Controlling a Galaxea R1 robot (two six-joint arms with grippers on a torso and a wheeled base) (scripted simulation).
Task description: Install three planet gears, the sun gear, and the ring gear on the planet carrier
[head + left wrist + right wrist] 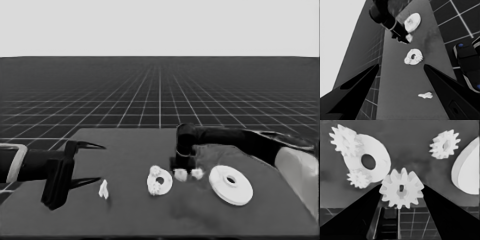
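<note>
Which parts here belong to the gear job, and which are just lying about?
Job:
- smaller round part, two gears on it
- gear between right claw fingers
- loose gear
- larger round part

Lying about:
- thin white piece, near parked left claw

Two gears [351, 157] on smaller round part [160, 182]

Small toothed gears [402, 188]: four
Smaller round part [161, 181]: one
Larger round part [231, 185]: one
Thin white piece [103, 189]: one
</note>
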